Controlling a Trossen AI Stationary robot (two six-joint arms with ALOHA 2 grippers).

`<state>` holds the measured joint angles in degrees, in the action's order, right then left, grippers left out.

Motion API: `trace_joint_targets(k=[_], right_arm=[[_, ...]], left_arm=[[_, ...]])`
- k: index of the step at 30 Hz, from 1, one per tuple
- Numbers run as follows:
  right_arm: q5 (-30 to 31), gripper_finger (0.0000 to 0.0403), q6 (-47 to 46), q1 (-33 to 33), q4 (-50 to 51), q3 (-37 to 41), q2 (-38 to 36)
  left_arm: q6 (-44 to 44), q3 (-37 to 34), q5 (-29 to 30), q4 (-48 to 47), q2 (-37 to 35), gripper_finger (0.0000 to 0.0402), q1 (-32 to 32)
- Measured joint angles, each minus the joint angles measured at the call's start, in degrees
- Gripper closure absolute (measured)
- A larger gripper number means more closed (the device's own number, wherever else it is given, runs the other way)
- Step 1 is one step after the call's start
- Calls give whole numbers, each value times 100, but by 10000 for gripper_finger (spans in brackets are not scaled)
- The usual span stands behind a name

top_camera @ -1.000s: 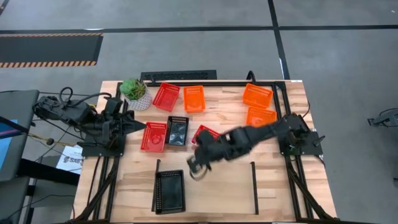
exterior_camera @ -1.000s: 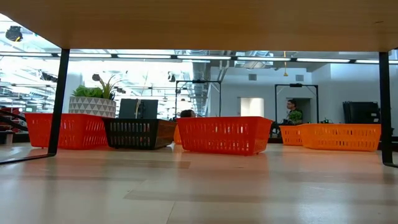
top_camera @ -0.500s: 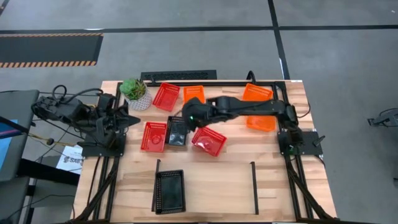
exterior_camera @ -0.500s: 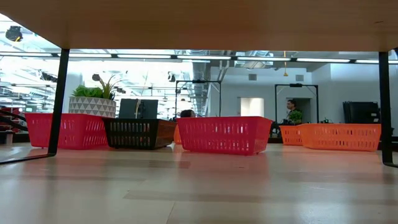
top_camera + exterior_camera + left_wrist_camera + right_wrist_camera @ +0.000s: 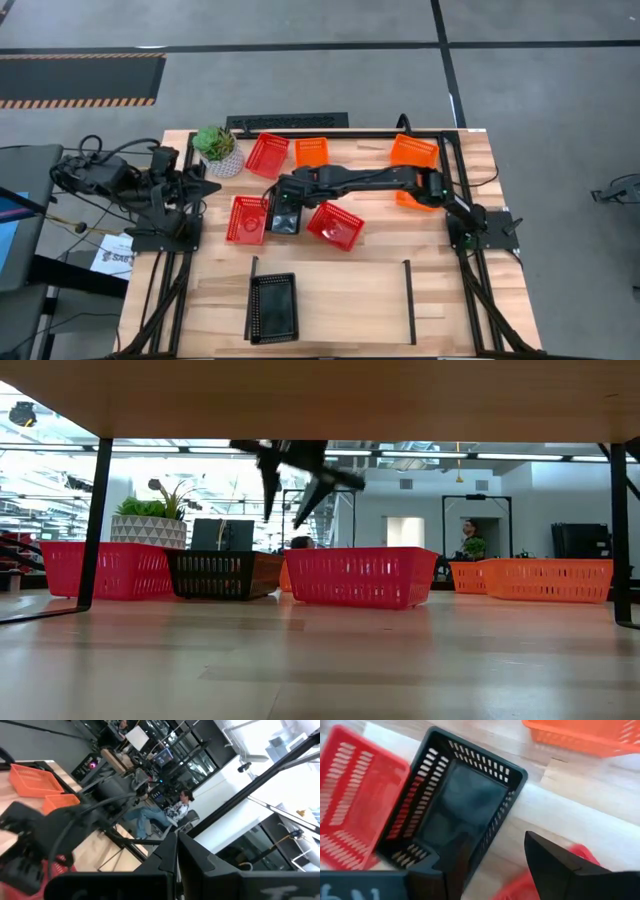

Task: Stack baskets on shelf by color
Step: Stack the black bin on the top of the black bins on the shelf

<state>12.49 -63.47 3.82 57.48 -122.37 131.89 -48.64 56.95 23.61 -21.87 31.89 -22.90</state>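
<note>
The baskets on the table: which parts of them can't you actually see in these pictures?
- Orange basket near the table's right side, high view: the right arm lies across it, so only a strip shows.
- Black basket, right wrist view: the open jaws above it hide its near end.
- Red basket, left wrist view: mostly behind a blurred dark shape and cut off by the edge.
- The left arm waits at the table's left side.
</note>
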Motion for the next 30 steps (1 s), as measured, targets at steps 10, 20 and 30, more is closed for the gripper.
trace_joint_targets(k=[10, 20, 30], right_arm=[[-274, 198, -252, 116, -113, 2, 528], [-621, 241, -282, 114, -348, 5, 800], [-664, 391, -116, 176, -411, -4, 763]], left_arm=[[88, 0, 123, -77, -8, 401, 0], [92, 0, 123, -177, -8, 401, 0], [90, 0, 121, -190, -7, 401, 0]])
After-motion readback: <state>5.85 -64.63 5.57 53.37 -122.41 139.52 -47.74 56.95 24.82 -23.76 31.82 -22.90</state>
